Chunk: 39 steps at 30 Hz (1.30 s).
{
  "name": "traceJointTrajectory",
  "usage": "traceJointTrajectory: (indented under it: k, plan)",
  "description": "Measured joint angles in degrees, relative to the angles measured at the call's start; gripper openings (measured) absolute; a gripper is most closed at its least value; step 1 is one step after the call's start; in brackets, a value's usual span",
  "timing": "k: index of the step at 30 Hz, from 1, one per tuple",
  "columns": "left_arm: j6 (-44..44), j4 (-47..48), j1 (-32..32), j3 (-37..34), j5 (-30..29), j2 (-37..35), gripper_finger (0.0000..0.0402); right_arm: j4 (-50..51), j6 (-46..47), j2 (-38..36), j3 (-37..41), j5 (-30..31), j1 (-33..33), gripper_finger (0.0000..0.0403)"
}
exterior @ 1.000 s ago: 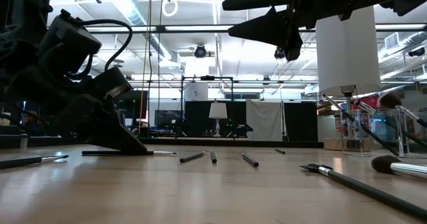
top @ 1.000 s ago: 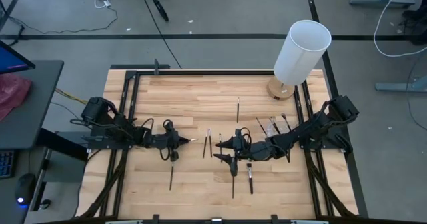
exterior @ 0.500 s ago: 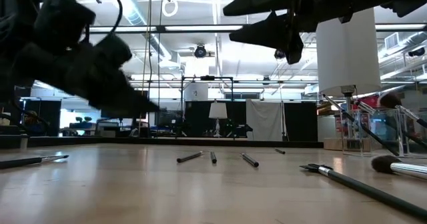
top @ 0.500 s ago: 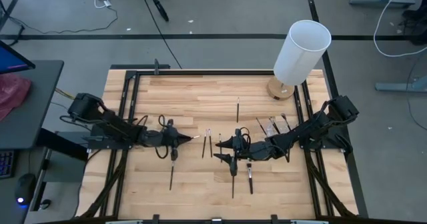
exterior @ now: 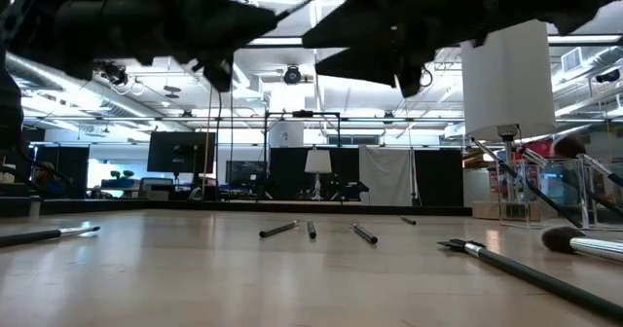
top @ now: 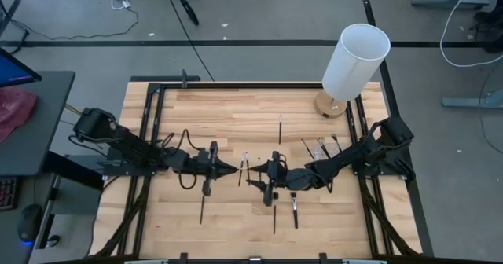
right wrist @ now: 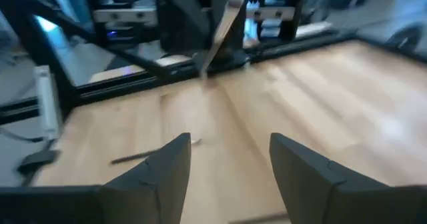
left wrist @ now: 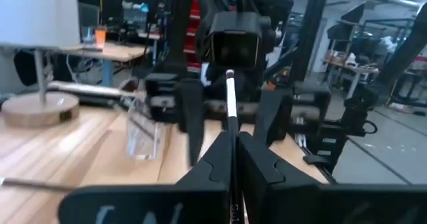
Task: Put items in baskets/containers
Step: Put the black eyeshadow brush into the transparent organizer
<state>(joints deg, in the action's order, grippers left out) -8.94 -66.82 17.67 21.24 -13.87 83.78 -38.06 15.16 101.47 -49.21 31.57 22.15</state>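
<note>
Clamped on a thin brush [left wrist: 230, 111], my left gripper [top: 233, 169] hangs above the middle of the wooden table [top: 228, 115], its fingers [left wrist: 257, 167] pinched together on the handle so that the pale end of the stick pokes out straight ahead of them. Directly in front of it, tip to tip, is my right gripper [top: 255, 185], raised off the table too, with its fingers [right wrist: 297, 167] spread well apart and nothing between them; seen from that wrist, the held brush [right wrist: 220, 24] points toward it at a slant. Between the two grippers, down on the wood, lie two short brushes [top: 245, 170] side by side. Just beyond the right gripper lie more of them: two [top: 293, 210] nearer the table's front edge, one [top: 280, 127] farther back. Another [top: 202, 207] lies close beside my left gripper toward the front edge. Behind the right gripper, along that arm, stands the clear holder [left wrist: 145, 131], with several brushes [top: 322, 148] leaning in or against it; how many, I cannot tell. Past it rises a tall white cylinder [top: 355, 60] on a round wooden base.
</note>
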Motion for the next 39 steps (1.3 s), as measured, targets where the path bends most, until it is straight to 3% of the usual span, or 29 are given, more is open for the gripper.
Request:
traceJointTrajectory:
  k: [5,9,13,30,33,39]
  plan:
    - [1.79,2.72,0.30,3.19,0.17,0.40,0.0016,-3.75,-8.82,0.62,-3.12,1.81,1.32,0.0208]
    - [1.87,2.62,0.29,3.56,0.15,0.40,0.0014,-7.36,-13.61,0.62,-3.64,8.39,2.62,0.0208]
    - [1.80,2.98,0.35,3.56,0.15,0.40,0.0017,-9.63,-15.63,0.62,-3.72,8.95,2.65,0.0196]
    - [2.29,3.05,0.59,3.56,0.35,0.36,0.0023,-10.12,-15.62,0.62,-3.72,5.98,2.78,0.0011]
    - [2.37,3.78,0.59,3.56,-1.23,0.36,0.0035,-6.10,-13.28,-0.33,-3.72,6.18,2.84,0.0014]
    - [2.12,6.99,0.51,3.60,-2.12,0.25,0.0109,16.49,-1.19,-10.06,-3.67,6.72,4.62,0.0009]
